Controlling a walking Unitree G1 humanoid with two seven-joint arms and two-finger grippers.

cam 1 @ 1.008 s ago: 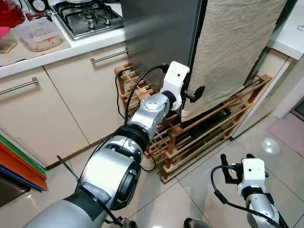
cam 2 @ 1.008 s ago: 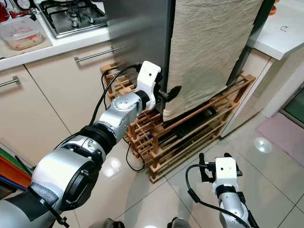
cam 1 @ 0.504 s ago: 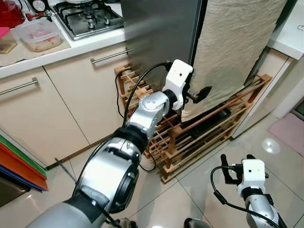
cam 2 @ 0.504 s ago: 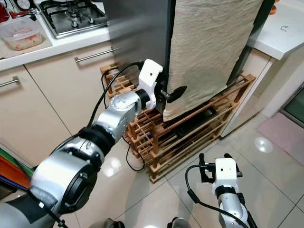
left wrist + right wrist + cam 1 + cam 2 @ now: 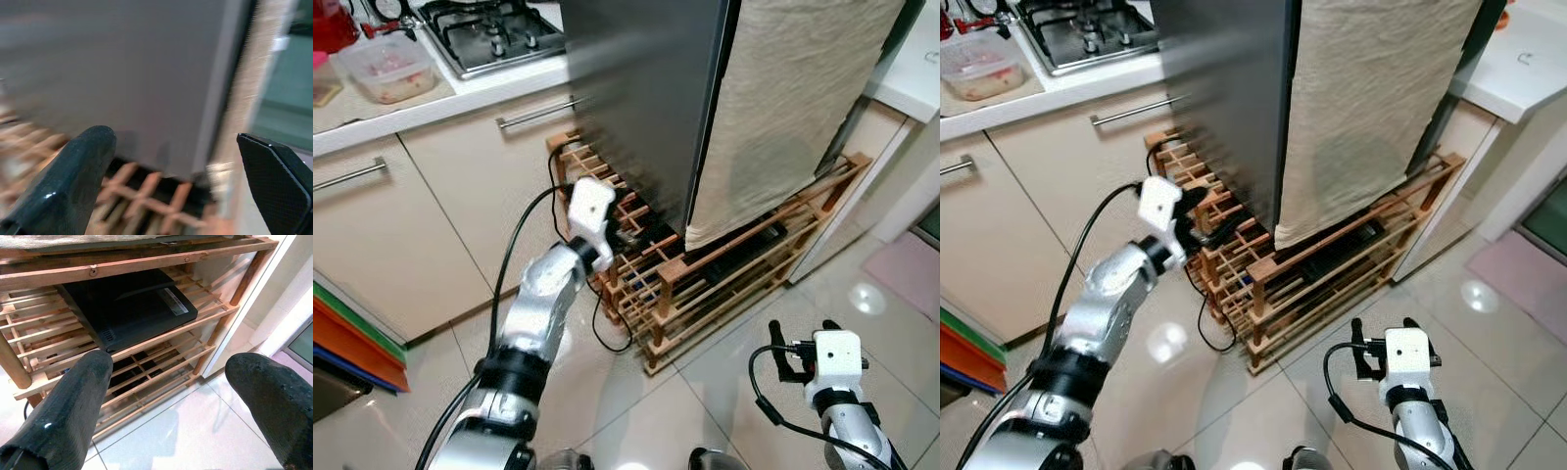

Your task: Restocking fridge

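Jaws of both the left gripper [image 5: 171, 171] and right gripper [image 5: 171, 396] released, near the wooden rack [image 5: 734, 264]; no legible writing.

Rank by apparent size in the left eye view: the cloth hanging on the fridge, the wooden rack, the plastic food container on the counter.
1. Beige cloth, the largest here, though it sits nearer the camera than the container.
2. Wooden rack: close to the cloth in spread, partly hidden by the fridge, so the top two are uncertain.
3. Plastic food container, clearly smallest.
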